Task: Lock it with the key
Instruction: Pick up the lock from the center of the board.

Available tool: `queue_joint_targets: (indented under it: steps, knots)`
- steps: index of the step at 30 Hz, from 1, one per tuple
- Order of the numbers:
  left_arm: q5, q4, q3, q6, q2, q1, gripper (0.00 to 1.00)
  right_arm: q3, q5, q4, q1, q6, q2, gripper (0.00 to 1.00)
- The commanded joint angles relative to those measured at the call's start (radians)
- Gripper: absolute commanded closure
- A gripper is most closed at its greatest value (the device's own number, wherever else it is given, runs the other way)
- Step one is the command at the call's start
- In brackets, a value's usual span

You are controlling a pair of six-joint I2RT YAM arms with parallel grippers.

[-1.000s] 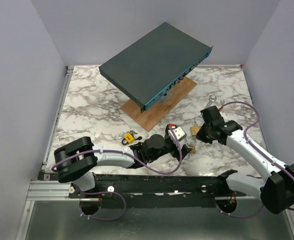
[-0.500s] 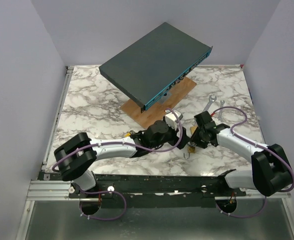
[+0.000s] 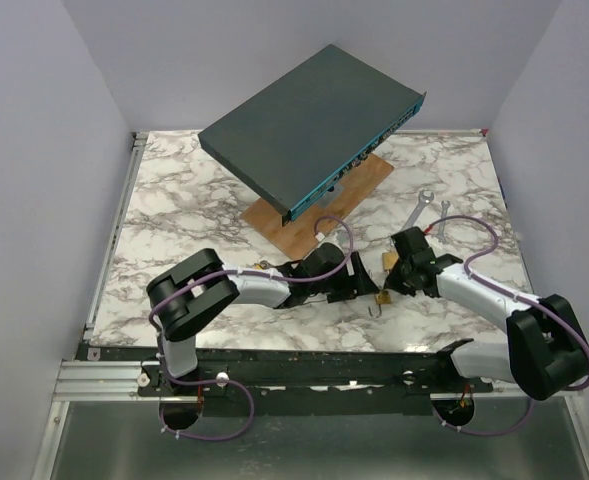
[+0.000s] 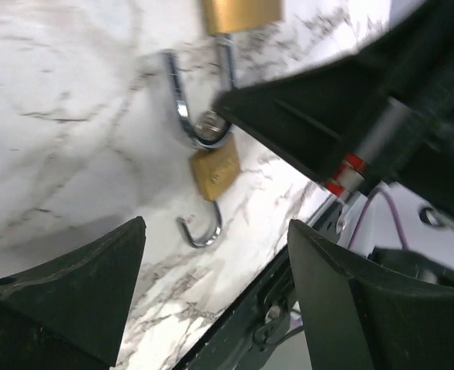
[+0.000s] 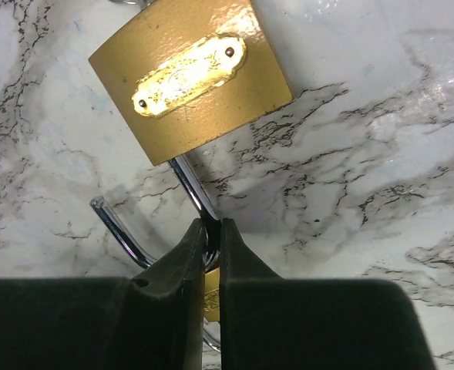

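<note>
Pale lavender walls (image 3: 34, 150) around a white, grey-veined marble tabletop (image 3: 174, 210), aluminium rail (image 3: 94, 375) along its near edge.

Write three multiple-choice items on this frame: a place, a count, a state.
1. Where do the wrenches lie?
A. on the dark box
B. on the marble table, right of the wooden board
C. at the table's near left corner

2. How many brass padlocks does the left wrist view show?
A. one
B. two
C. four

3. How does the left tool stand?
A. open, empty
B. shut on a padlock
C. shut on a wrench

1 B: they lie on bare marble beside the board's right corner.
2 B: one at the top edge, a smaller one below.
3 A: its jaws stand wide with nothing between.
</note>
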Motion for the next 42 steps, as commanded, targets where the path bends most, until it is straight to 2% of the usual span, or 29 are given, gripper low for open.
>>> queue_joint_targets:
  steps: [1,6,12,20,28,39,42]
  knots:
    - [0.024,0.101,-0.017,-0.191,0.05,0.026,0.27,-0.022,0.007,-0.008,0.005,-0.008,-0.014,0.95]
    - [0.012,0.116,0.019,-0.224,0.099,0.046,0.3,0.001,-0.006,-0.03,0.003,-0.02,-0.037,0.99]
    - [-0.055,0.016,0.087,-0.243,0.114,0.048,0.36,0.018,-0.026,-0.05,0.004,-0.029,-0.07,0.99]
    - [-0.081,-0.009,0.106,-0.341,0.156,0.033,0.44,0.03,-0.049,-0.077,0.005,-0.03,-0.112,0.99]
    - [-0.089,0.008,0.115,-0.415,0.187,0.018,0.46,0.048,-0.077,-0.095,0.004,-0.04,-0.133,0.99]
    - [-0.081,0.064,0.128,-0.562,0.225,0.033,0.7,0.045,-0.114,-0.1,0.004,-0.065,-0.137,0.99]
    - [-0.073,0.091,0.131,-0.572,0.237,0.036,0.82,0.043,-0.115,-0.107,0.005,-0.071,-0.141,1.0]
